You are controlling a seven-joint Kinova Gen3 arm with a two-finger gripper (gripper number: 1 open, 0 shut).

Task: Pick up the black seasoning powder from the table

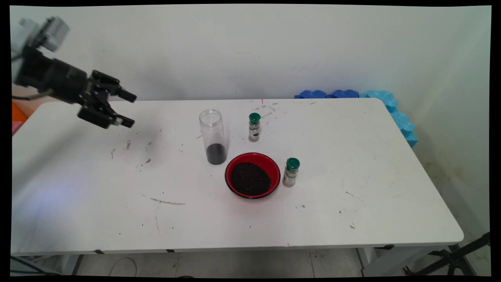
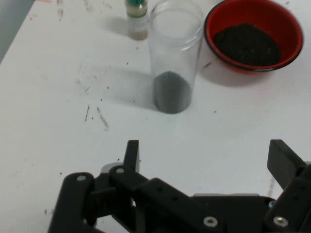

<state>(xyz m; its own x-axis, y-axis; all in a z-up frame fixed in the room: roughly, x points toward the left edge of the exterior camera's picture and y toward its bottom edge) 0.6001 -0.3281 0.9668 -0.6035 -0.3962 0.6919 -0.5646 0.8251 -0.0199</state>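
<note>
The hand (image 1: 129,109) hangs in the air above the table's (image 1: 78,211) far left corner, its two black fingers (image 2: 131,154) spread wide apart with nothing between them, pointing toward the middle of the table. Nearest to it, though well apart, stands one clear plastic jar (image 1: 212,136), a tall round cylinder with no lid, upright with its long axis vertical and its open mouth facing up; a shallow layer of dark grains fills its bottom. Just beside the jar, toward the near edge, sits one round red bowl (image 1: 253,175) with a black rim, shallow and glossy, holding a heap of the same dark grainy stuff. There are two small spice bottles with green caps, both upright: one spice bottle (image 1: 254,127) stands just beside the jar on the side toward the far edge and right, the other spice bottle (image 1: 291,172) just beside the bowl's right side. The table is a smooth white rectangle with rounded corners, marked with dark scuffs and scattered specks. Beyond its far right corner, several blue foam pieces (image 1: 391,109) with wavy edges lean along the wall.
</note>
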